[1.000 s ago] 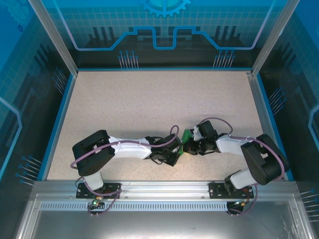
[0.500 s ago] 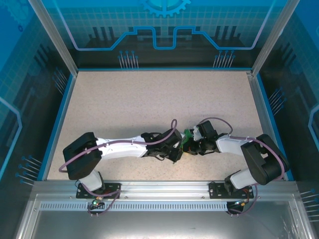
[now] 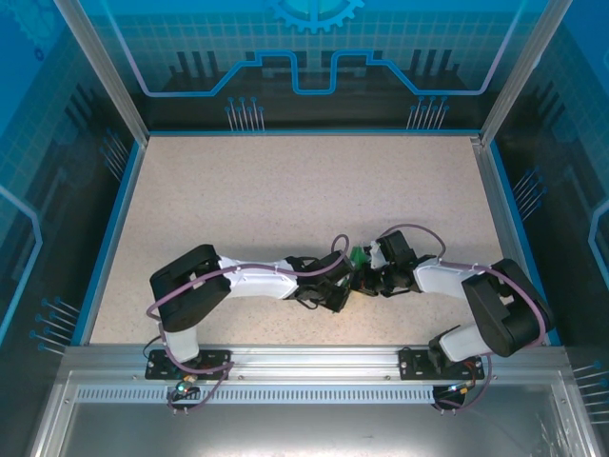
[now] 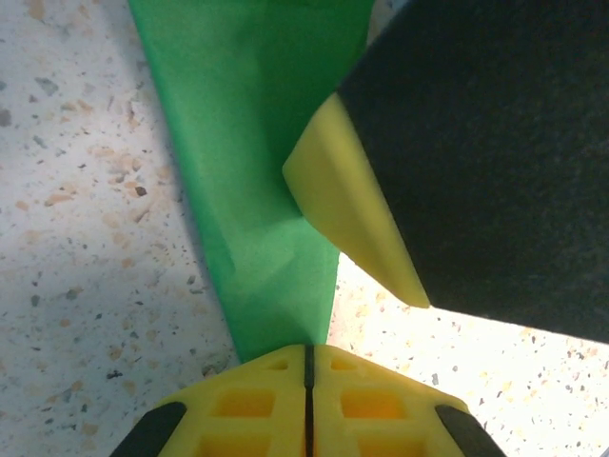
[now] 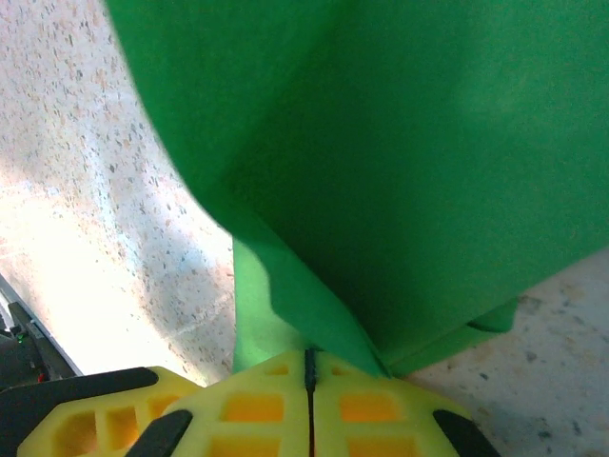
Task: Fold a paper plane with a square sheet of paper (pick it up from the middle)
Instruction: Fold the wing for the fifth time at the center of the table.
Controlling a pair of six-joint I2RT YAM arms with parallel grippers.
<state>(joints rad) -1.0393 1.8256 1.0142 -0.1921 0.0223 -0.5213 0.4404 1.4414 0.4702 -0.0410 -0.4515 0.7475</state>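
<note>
**Green sheet pinched from both ends by shut jaws**

The speckled worktop [image 3: 285, 190] is spread beneath both arms. The left arm [image 3: 257, 281] and the right arm [image 3: 438, 276] are brought tip to tip, and the jaws of each are pressed fully together. The sheet of paper [image 3: 358, 255] is held between the two sets of jaws and gripped by both. In the left wrist view its narrowed end [image 4: 257, 143] is nipped in the seam of the left jaws, and a yellow fingertip [image 4: 352, 209] of the other arm is laid on it just ahead and to the right. In the right wrist view a broad fold [image 5: 428, 143] is seen rising straight out of the right jaws.

The step is judged to be the setting of a crease. It is best done with one grip used as a firm anchor while the other is drawn slowly along the fold line, so that the thin paper is neither torn nor skewed.

No brand, label or writing can be read.
</note>
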